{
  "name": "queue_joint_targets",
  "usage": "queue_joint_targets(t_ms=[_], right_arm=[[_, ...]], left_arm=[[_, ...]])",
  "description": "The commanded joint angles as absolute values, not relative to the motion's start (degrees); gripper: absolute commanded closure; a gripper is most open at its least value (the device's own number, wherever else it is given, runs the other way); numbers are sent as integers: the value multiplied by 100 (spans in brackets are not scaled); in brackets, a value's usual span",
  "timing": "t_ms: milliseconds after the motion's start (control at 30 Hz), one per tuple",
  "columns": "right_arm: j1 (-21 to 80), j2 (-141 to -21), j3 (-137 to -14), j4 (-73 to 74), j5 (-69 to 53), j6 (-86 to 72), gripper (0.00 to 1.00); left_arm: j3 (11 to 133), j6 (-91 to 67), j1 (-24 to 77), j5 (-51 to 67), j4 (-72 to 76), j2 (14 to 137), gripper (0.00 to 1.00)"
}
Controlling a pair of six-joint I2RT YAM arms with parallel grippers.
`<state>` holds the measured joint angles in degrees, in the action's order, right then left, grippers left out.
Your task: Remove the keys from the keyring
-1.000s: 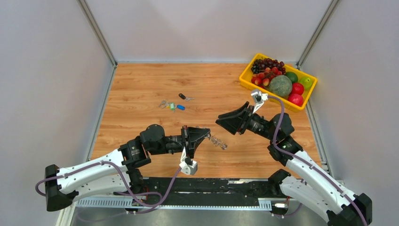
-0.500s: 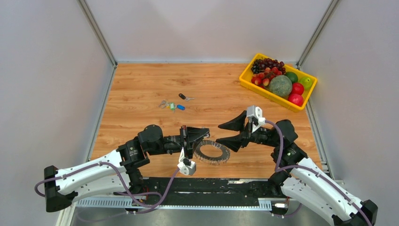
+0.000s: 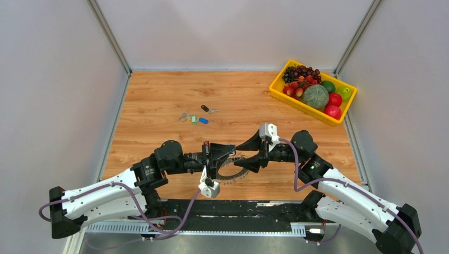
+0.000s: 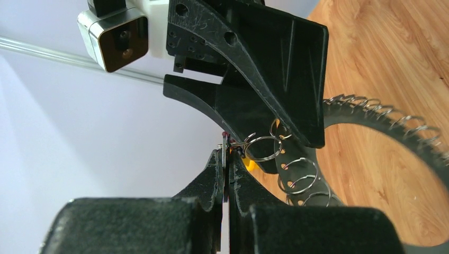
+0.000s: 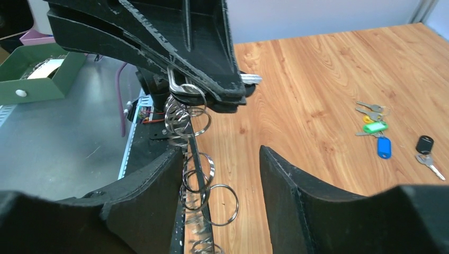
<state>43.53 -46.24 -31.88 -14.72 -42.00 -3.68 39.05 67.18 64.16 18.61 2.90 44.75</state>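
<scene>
Right wrist view: left gripper clenched on large grey coil-rimmed metal keyring, its rim running between jaws of released right gripper; step judged approach, next needs a precise pinch on one wire loop.

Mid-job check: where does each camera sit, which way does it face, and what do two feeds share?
Top external: above and behind the bases, looking down on the wooden table; both arms, left claw and right claw show.
Left wrist: on the left arm, looking along its own shut fingers at the right claw and the large grey jagged metal keyring.
Right wrist: on the right arm, looking between its own open fingers at the left claw; loose silver keys beyond.
Shared: both wrist views show the keyring.
</scene>
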Motion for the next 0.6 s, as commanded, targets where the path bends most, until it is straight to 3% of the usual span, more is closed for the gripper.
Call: queue_joint_targets(t_ms=[0,167,267,367,533,567], right_arm=[[4593,-4716,-3393,-2049,-4305,-173,41],[4802,-4720,-3410,-2147,-4192,-32,42],[4827,-4730,-3381,-2390,-4155,-122,59],[4840,-4765,-3341,-2672,-4229,-370,69],[4840,-4955,-3648,-2238,-4226,-597,100],[4835,-5051,-3754,-2027,-4212,-672,100]], left_arm=[[4140,6640,6451,2079,707,4367,100],[4141,6636,6451,2100,703,4359,100],[4140,6628,6451,2114,701,4368,100],[4142,6634,6451,2110,694,4369,100],[4140,6665,6451,2031,681,4351,100],[4138,6674,6451,2026,678,4351,100]])
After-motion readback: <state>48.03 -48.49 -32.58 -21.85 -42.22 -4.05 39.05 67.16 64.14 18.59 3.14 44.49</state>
